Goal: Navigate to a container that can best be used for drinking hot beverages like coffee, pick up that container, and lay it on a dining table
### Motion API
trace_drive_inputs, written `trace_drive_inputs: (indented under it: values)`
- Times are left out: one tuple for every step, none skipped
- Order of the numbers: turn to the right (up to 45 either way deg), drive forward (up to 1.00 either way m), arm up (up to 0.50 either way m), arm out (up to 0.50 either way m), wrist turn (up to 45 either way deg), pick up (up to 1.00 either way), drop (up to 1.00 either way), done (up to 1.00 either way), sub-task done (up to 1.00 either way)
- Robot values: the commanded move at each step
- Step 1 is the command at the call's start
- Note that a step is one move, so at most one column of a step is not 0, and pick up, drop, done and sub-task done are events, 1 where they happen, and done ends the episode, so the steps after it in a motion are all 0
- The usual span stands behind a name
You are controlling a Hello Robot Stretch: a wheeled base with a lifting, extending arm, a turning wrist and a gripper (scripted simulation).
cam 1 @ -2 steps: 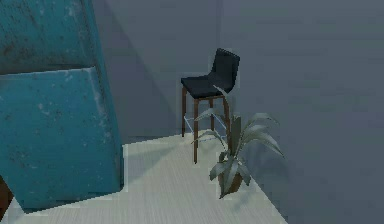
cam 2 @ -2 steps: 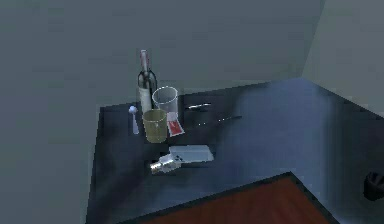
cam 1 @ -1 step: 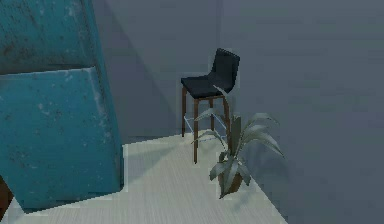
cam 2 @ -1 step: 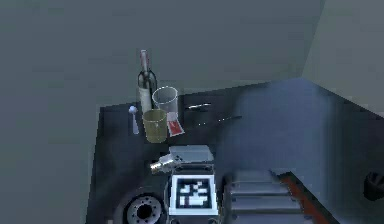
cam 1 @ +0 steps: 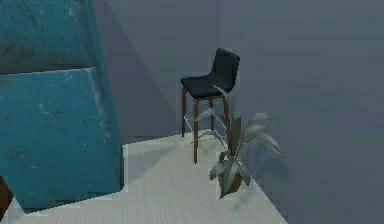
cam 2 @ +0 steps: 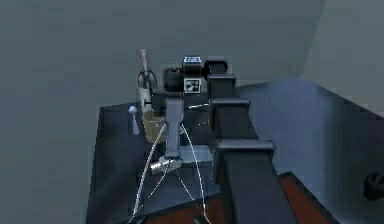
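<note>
Arm: a dark square bar rises from the arm side view's bottom edge and reaches out over a dark countertop.
Gripper fingers: two thin pale bowed strips reach back over the near countertop, left of the arm.
Tan cup: stands upright on the countertop, mouth up, beyond the strips. By shape and colour it is probably the hot-drink container, though it is small and no handle can be made out.
Pale stick: a slim thing with a round head, just left of the tan cup.
Gripper: dark body at the arm's far end, left of the two white marker squares.
Grip state: I cannot tell whether the fingers are spread or pressed together, or whether they hold anything, since things stand on the countertop at and behind them.
Key relation: the tan cup lies just to the left of the gripper in the picture, so nearer in than the arm's tip and off its left side. Its long axis is vertical.
Coming move: in my judgement, a short draw-back and a shift leftward to bring the fingers level with the cup's wall.
Bottle: farther out, with a white label and a tall thin neck.
Teal cabinet: close at the forward view's left.
Potted plant: on the pale floor beyond.
Bar stool: black seat, against the far wall.
</note>
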Motion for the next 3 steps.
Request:
trace_drive_inputs:
  values:
    - [0.0, 0.0, 0.0, 0.0, 45.0, 0.0, 0.0, 0.0, 0.0]
    - [0.0, 0.0, 0.0, 0.0, 45.0, 0.0, 0.0, 0.0, 0.0]
    - [0.0, 0.0, 0.0, 0.0, 45.0, 0.0, 0.0, 0.0, 0.0]
